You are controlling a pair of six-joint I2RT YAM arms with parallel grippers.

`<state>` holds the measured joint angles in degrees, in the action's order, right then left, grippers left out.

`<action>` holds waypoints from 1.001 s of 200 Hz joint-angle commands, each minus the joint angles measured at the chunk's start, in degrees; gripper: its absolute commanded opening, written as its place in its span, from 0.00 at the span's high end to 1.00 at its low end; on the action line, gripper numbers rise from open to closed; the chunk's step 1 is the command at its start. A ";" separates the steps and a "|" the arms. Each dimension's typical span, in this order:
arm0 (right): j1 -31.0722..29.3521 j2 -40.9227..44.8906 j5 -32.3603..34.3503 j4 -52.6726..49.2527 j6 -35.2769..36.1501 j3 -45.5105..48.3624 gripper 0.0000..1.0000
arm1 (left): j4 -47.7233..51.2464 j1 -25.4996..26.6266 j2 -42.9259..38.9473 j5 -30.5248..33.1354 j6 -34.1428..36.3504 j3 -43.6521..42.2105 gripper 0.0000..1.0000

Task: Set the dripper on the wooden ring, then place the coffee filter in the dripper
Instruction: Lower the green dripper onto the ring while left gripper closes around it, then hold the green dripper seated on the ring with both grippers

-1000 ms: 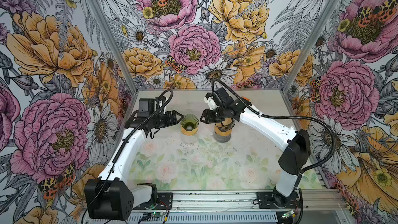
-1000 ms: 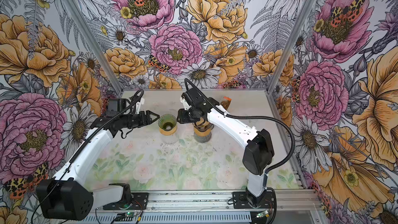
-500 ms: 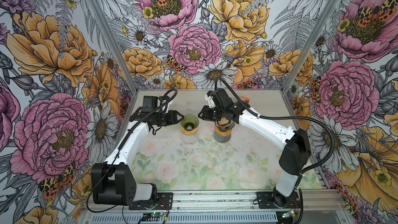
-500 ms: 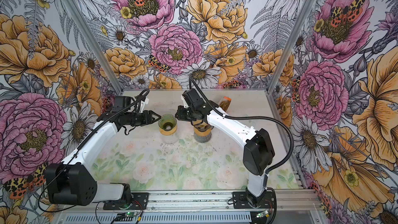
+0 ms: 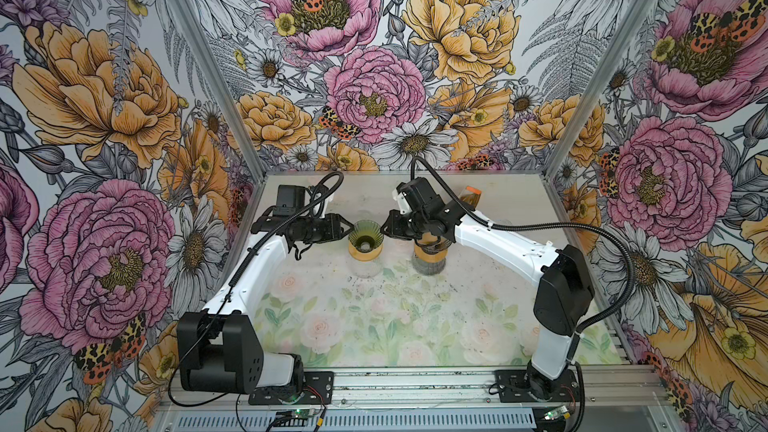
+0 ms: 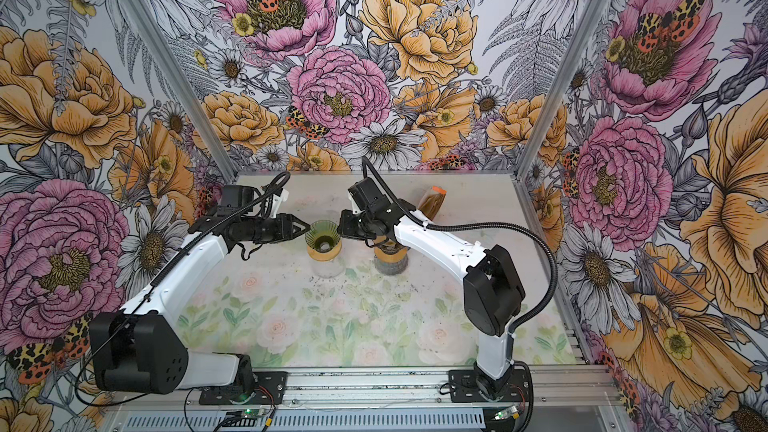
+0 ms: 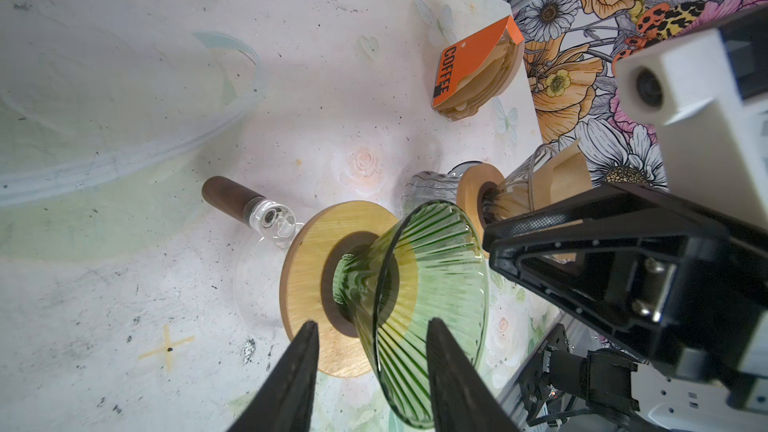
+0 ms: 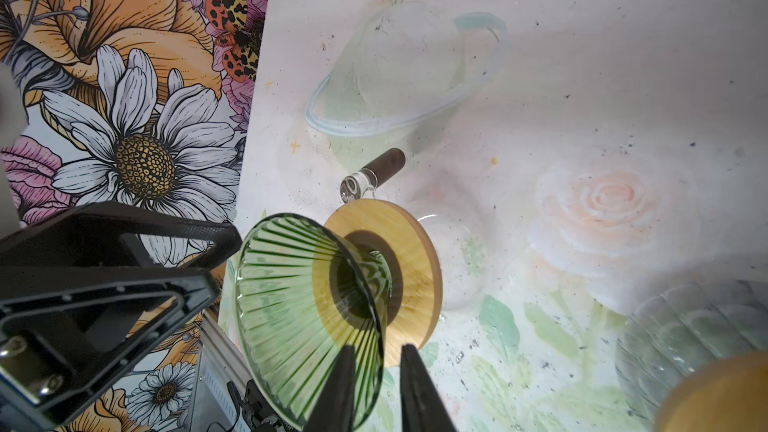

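We see green dripper (image 5: 365, 236) empty on wood collar (image 7: 303, 276) — both tools flank its rim, likely to steady it. Left gripper (image 7: 372, 322) jaws apart, straddling rim. Right gripper (image 8: 378, 347) jaws narrow, rim wall between; clamped or not, we cannot tell. Coffee filter pack (image 7: 478, 72) well behind, untouched — neither tool carries filter.

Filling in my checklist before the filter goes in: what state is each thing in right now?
Green dripper: upright on its glass pot, empty, no filter.
Clear dripper: upright, paper filter inside.
Filter pack: near the back wall, filters inside.
Left gripper: open, astride the green dripper's rim.
Right gripper: jaws narrow, astride the opposite rim; grip unclear.
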<state>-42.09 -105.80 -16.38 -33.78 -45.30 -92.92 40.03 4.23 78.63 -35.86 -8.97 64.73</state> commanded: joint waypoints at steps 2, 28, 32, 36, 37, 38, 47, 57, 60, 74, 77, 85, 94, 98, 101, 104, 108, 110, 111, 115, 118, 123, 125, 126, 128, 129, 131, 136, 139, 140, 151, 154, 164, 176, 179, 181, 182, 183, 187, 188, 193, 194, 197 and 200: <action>-0.45 -0.93 -0.77 1.48 -0.48 0.22 0.79 | -0.49 -0.45 0.87 -2.27 0.81 0.67 0.59; -0.54 -1.26 -0.84 1.52 -0.55 0.27 0.80 | -0.52 -0.30 1.30 -2.77 0.81 0.69 0.62; -0.54 -1.25 -0.84 1.52 -0.53 0.26 0.80 | -0.49 -0.21 1.41 -2.96 0.80 0.66 0.62; -0.54 -1.33 -0.84 1.52 -0.58 0.29 0.80 | -0.50 -0.19 1.50 -2.99 0.74 0.68 0.63; -0.54 -1.34 -0.84 1.52 -0.58 0.29 0.80 | -0.49 -0.15 1.51 -2.95 0.72 0.67 0.63; -0.54 -1.34 -0.84 1.52 -0.54 0.29 0.80 | -0.53 -0.12 1.52 -2.92 0.72 0.67 0.63; -0.63 -1.33 -0.92 1.61 -0.56 0.27 0.81 | -0.48 -0.01 1.70 -2.97 0.60 0.71 0.64; -0.63 -1.43 -0.99 1.74 -0.51 0.20 0.81 | -0.48 -0.01 1.92 -2.76 0.46 0.81 0.66; -0.63 -1.45 -1.02 1.71 -0.53 0.19 0.81 | -0.48 -0.08 1.96 -2.61 0.40 0.78 0.67; -0.72 -1.51 -1.10 1.79 -0.54 0.17 0.83 | -0.48 -0.18 2.09 -2.12 0.20 0.84 0.69; -0.72 -1.56 -1.11 1.79 -0.51 0.16 0.83 | -0.48 -0.25 2.14 -2.06 0.12 0.84 0.70; -0.72 -1.60 -1.19 1.88 -0.56 0.20 0.84 | -0.49 -0.33 2.22 -1.81 0.09 0.79 0.71; -0.72 -1.68 -1.28 1.93 -0.58 0.19 0.84 | -0.48 -0.47 2.39 -1.75 -0.04 0.77 0.72; -0.72 -1.69 -1.24 1.96 -0.55 0.19 0.84 | -0.48 -0.42 2.45 -1.79 -0.07 0.79 0.72; -0.72 -1.69 -1.30 1.96 -0.55 0.15 0.85 | -0.50 -0.45 2.49 -1.82 -0.07 0.83 0.72; -0.72 -1.71 -1.35 1.96 -0.56 0.07 0.85 | -0.48 -0.49 2.49 -1.78 -0.16 0.85 0.73; -0.71 -1.78 -1.37 2.03 -0.57 0.05 0.85 | -0.48 -0.46 2.57 -1.92 -0.15 0.84 0.73; -0.71 -1.78 -1.37 2.05 -0.58 0.08 0.85 | -0.48 -0.45 2.58 -1.69 -0.16 0.84 0.73; -0.72 -1.78 -1.37 2.05 -0.53 0.05 0.85 | -0.48 -0.45 2.58 -1.73 -0.17 0.84 0.73; -0.72 -1.77 -1.42 2.05 -0.57 0.03 0.85 | -0.49 -0.45 2.59 -1.77 -0.16 0.84 0.73; -0.72 -1.78 -1.39 2.05 -0.55 0.02 0.86 | -0.52 -0.43 2.65 -1.76 -0.18 0.90 0.73; -0.72 -1.78 -1.37 2.14 -0.51 0.02 0.86 | -0.53 -0.42 2.74 -1.57 -0.30 0.89 0.74; -0.72 -1.78 -1.39 2.14 -0.56 -0.04 0.86 | -0.54 -0.55 2.73 -1.52 -0.33 0.89 0.74; -0.72 -1.78 -1.38 2.14 -0.57 -0.05 0.86 | -0.55 -0.59 2.74 -1.46 -0.38 0.91 0.74; -0.72 -1.78 -1.37 2.21 -0.56 -0.06 0.86 | -0.54 -0.55 2.73 -1.44 -0.31 0.92 0.74; -0.72 -1.78 -1.37 2.22 -0.52 -0.06 0.86 | -0.51 -0.54 2.79 -1.43 -0.28 0.92 0.74; -0.72 -1.78 -1.48 2.22 -0.54 -0.17 0.86 | -0.53 -0.54 2.83 -1.37 -0.26 0.97 0.74; -0.72 -1.78 -1.46 2.23 -0.61 -0.29 0.86 | -0.48 -0.55 2.92 -1.24 -0.43 0.96 0.75; -0.72 -1.74 -1.46 2.23 -0.66 -0.29 0.86 | -0.48 -0.63 2.93 -1.18 -0.39 0.96 0.75; -0.72 -1.71 -1.46 2.23 -0.62 -0.31 0.87 | -0.48 -0.63 2.98 -1.16 -0.37 0.90 0.75; -0.72 -1.69 -1.55 2.23 -0.58 -0.61 0.87 | -0.48 -0.80 3.11 -0.90 -0.50 0.87 0.76; -0.72 -1.67 -1.55 2.23 -0.58 -0.74 0.87 | -0.48 -0.85 3.11 -0.83 -0.56 0.86 0.76; -0.72 -1.70 -1.55 2.23 -0.51 -0.90 0.87 | -0.48 -0.99 3.20 -0.83 -0.61 0.93 0.77; -0.72 -1.76 -1.55 2.23 -0.58 -1.00 0.87 | -0.48 -1.06 3.28 -0.85 -0.63 0.93 0.77; -0.72 -1.78 -1.55 2.23 -0.50 -1.03 0.87 | -0.48 -1.05 3.28 -0.76 -0.71 0.95 0.77; -0.72 -1.78 -1.59 2.21 -0.50 -1.03 0.87 | -0.48 -1.06 3.35 -0.72 -0.66 0.95 0.77; -0.72 -1.78 -1.57 2.22 -0.49 -1.03 0.87 | -0.48 -1.06 3.36 -0.71 -0.63 0.98 0.78; -0.72 -1.78 -1.56 2.22 -0.54 -1.03 0.87 | -0.48 -1.11 3.37 -0.75 -0.66 1.00 0.78; -0.72 -1.72 -1.62 2.23 -0.64 -1.14 0.87 | -0.48 -1.09 3.44 -0.75 -0.66 1.02 0.78; -0.72 -1.75 -1.58 2.23 -0.65 -1.17 0.88 | -0.48 -1.03 3.45 -0.73 -0.68 1.06 0.78; -0.72 -1.84 -1.63 2.16 -0.60 -1.12 0.88 | -0.49 -1.08 3.54 -0.81 -0.72 1.04 0.78; -0.72 -1.86 -1.63 2.19 -0.59 -1.16 0.88 | -0.49 -1.07 3.59 -0.76 -0.75 1.07 0.78; -0.72 -1.89 -1.64 2.16 -0.64 -1.22 0.88 | -0.48 -1.07 3.63 -0.86 -0.70 1.09 0.78; -0.72 -1.87 -1.64 2.22 -0.66 -1.29 0.88 | -0.48 -1.07 3.68 -0.85 -0.74 1.04 0.78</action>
<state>-42.41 -106.96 -17.72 -33.23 -45.63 -92.84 40.03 3.66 81.23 -37.08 -9.23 64.73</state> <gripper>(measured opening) 0.125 0.222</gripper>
